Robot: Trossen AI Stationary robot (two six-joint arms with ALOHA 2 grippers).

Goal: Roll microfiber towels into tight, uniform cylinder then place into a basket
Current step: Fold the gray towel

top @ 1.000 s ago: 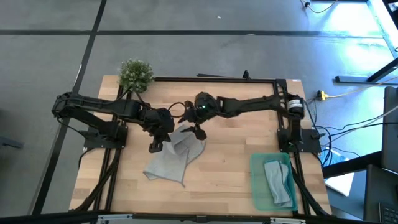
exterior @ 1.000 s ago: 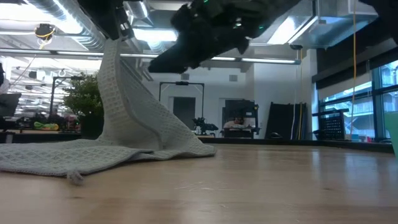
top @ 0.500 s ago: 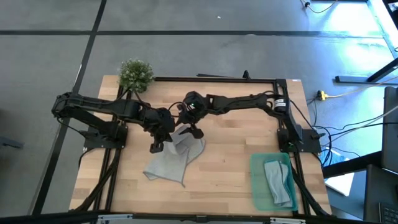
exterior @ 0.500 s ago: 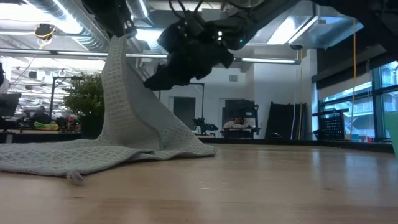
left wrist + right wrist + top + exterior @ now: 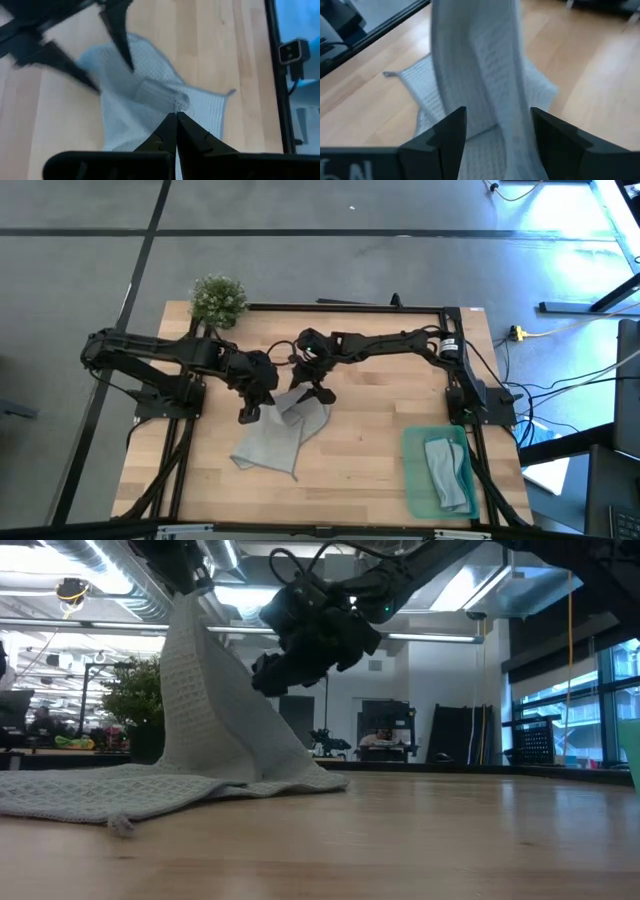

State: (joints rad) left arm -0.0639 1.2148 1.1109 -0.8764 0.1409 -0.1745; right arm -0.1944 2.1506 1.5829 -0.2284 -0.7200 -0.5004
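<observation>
Holds a corner of the grey towel point(image 5: 275, 440) pinched tight in the left jaws, high above the bench point(image 5: 360, 480) and well apart from the basket point(image 5: 410, 490) — leaves the rest draped down like a tent, trailing flat on the wood. Brings the right arm point(image 5: 390, 345) in closer than a second ago: swings its wrist farther from the basket and drops lower, right up to the hanging fold. Shows the right jaws part open, straddling that fold, one finger either side, not yet closed on cloth. Points to a second grip coming — probably to stretch the towel flat before any rolling. Counts as early days for this cloth: no roll begun, nothing cylinder-shaped. Finds the pale blue towel point(image 5: 447, 470) already inside the basket, lying lengthways, looking loosely rolled rather than tight. Calls for care on closing: could catch only one layer of the fold, or drag the cloth out of the left pinch. Leaves the small plant point(image 5: 218, 298) at the corner farthest from the basket, out of play.
</observation>
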